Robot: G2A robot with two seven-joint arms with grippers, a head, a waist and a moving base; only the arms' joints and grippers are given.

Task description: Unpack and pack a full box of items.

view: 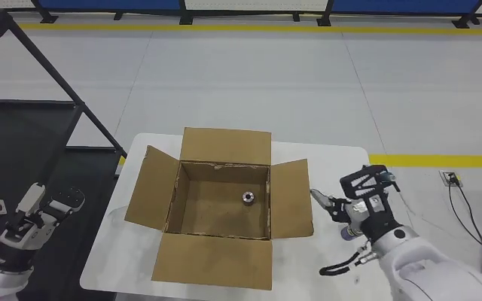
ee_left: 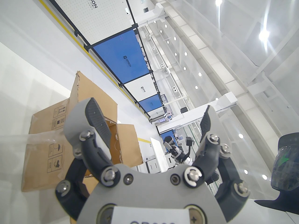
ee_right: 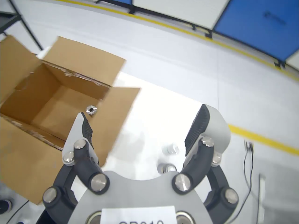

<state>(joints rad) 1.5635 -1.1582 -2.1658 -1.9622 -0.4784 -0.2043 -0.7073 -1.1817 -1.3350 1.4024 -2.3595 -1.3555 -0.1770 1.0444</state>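
1. Start with your right gripper [ee_right: 142, 115]. Its jaws stand wide apart, the ribbed black pads [ee_right: 196, 127] face each other, and there is nothing between them.
2. That gripper [view: 331, 205] hangs over the right part of the white table [view: 343, 162]. It is just beside the right flap [view: 290, 199] of the box and does not touch it.
3. On the table top under those open jaws lie two small pale pieces [ee_right: 170, 149], close together. They are too blurred for you to name.
4. Now your left gripper [ee_left: 149, 107]. Its jaws are also spread, and both pads are bare.
5. From above, the left gripper [view: 53, 202] sits off the table's left edge on the near side, well apart from the box.
6. The cardboard box [view: 226, 145] stands in the middle of the table. It is open at the top, with all four flaps folded outward.
7. Inside it, one small round metal part [view: 248, 198] lies on the box floor, toward the far right corner. You can also see it past the right gripper's finger [ee_right: 91, 110].
8. Further out, a black rack [view: 45, 128] stands to the far left of the table. A yellow line [view: 422, 159] runs along the floor to the right. A cable [view: 458, 207] trails on the floor beyond the right arm.
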